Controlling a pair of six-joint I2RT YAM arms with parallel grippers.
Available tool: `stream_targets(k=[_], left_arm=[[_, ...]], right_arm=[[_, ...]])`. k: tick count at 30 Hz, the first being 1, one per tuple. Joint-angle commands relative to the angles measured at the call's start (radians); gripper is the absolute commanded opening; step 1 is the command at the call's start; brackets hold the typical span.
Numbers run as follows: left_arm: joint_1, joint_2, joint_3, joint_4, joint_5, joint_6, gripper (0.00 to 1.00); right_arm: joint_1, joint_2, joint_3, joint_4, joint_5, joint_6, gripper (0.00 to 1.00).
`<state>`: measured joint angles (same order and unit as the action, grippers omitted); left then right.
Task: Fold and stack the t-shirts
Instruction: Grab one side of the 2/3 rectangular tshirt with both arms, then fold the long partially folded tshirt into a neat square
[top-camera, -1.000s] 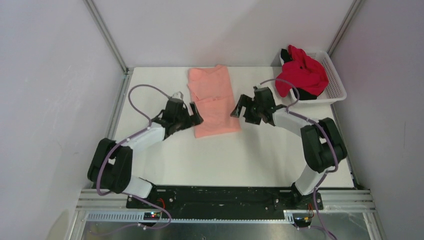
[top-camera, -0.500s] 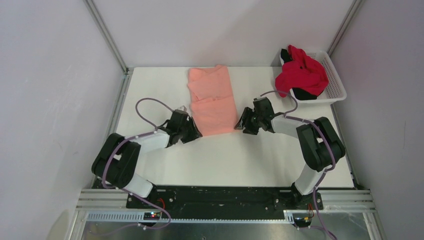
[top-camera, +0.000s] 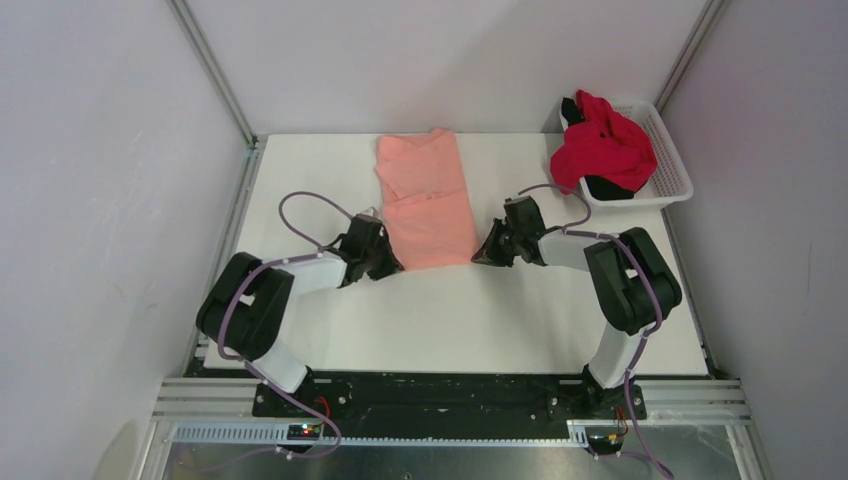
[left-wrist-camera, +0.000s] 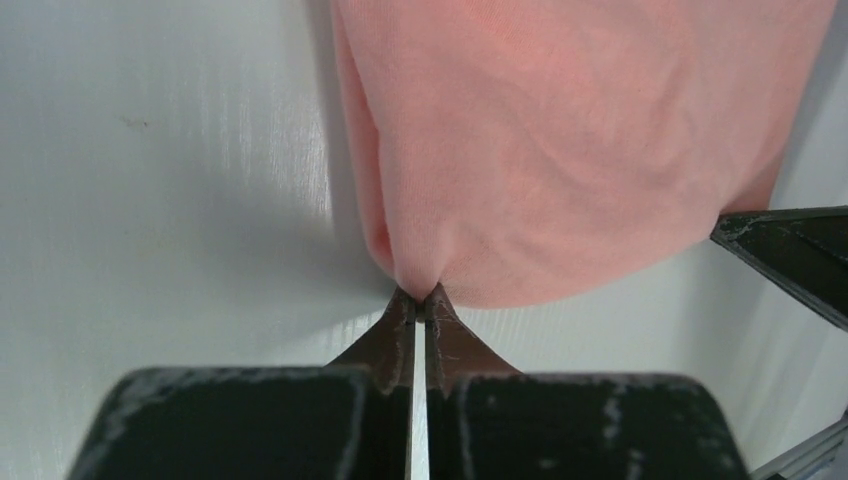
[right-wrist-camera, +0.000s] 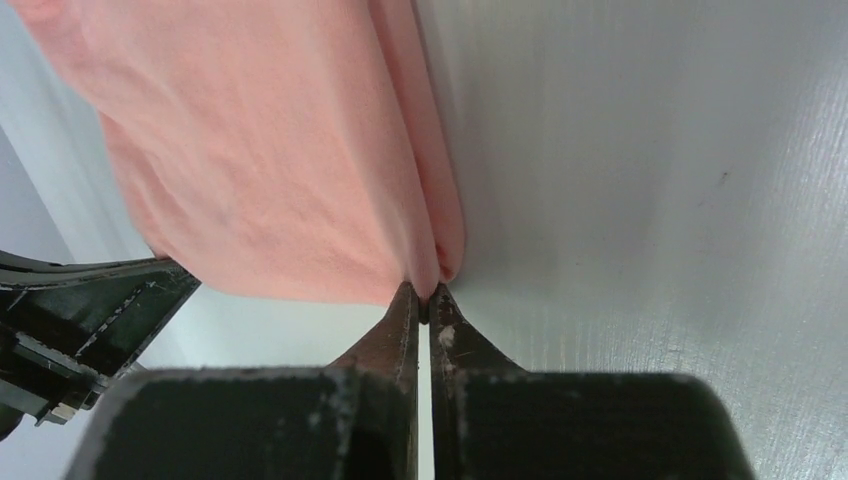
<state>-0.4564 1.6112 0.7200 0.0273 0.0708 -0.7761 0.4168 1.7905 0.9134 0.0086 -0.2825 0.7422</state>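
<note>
One salmon-pink t-shirt (top-camera: 425, 200), folded into a long narrow strip, lies flat on the white table (top-camera: 480, 320) at centre-rear, its long axis running from the back edge toward the arms. A cross crease divides it at about mid-length, and the far half sits slightly askew to the near half. Its near edge has two corners, each pinched. At the near-left corner, the left gripper (left-wrist-camera: 420, 298) sits low, jaws pressed together with only a hairline slit between them and a small pucker of pink cloth caught at the tips; the shirt's folded side edge shows as a rounded double layer just above. At the near-right corner, the right gripper (right-wrist-camera: 430, 300) sits low, jaws likewise closed to a sliver, tips nipping the rolled edge where the layers meet. Each wrist view catches the opposite gripper as a dark shape at the side of the frame, beyond the shirt's near edge. Both arms reach inward from their bases, forearms close to the table surface. One red t-shirt (top-camera: 603, 150), crumpled and unfolded, is heaped in the white mesh basket (top-camera: 672, 165) at the table's far-right corner, spilling over the basket's left rim. One black t-shirt (top-camera: 605, 187) is bunched under the red one in the same basket, showing at the near side and the far-left corner of the heap. Both are well apart from the pink shirt.
</note>
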Motion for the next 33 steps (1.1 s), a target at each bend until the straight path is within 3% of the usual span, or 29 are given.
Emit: stream_targets(k=[1, 6, 11, 15, 20, 27, 33], left_arm=[[-0.024, -0.074, -0.051, -0.033, -0.042, 0.062, 0.00], [-0.105, -0.251, -0.164, -0.097, -0.067, 0.048, 0.00], [-0.203, -0.529, -0.352, -0.181, -0.088, -0.035, 0.00], [-0.417, -0.809, -0.462, -0.253, -0.084, -0.158, 0.00], [-0.570, -1.063, -0.488, -0.305, -0.098, -0.255, 0.00], [-0.617, -1.159, -0.420, -0.322, -0.154, -0.214, 0.00], [-0.563, -1.004, -0.226, -0.371, -0.335, -0.062, 0.00]], right_arm=[[0.007, -0.053, 0.002, -0.032, 0.002, -0.043, 0.00], [0.067, -0.238, -0.115, -0.134, 0.004, -0.051, 0.00], [0.199, -0.519, -0.280, -0.308, 0.107, -0.026, 0.00], [0.347, -0.741, -0.366, -0.419, 0.159, 0.058, 0.00], [0.525, -0.892, -0.372, -0.517, 0.242, 0.161, 0.00], [0.582, -1.014, -0.302, -0.609, 0.326, 0.172, 0.00], [0.453, -0.958, -0.174, -0.586, 0.307, 0.079, 0.00]])
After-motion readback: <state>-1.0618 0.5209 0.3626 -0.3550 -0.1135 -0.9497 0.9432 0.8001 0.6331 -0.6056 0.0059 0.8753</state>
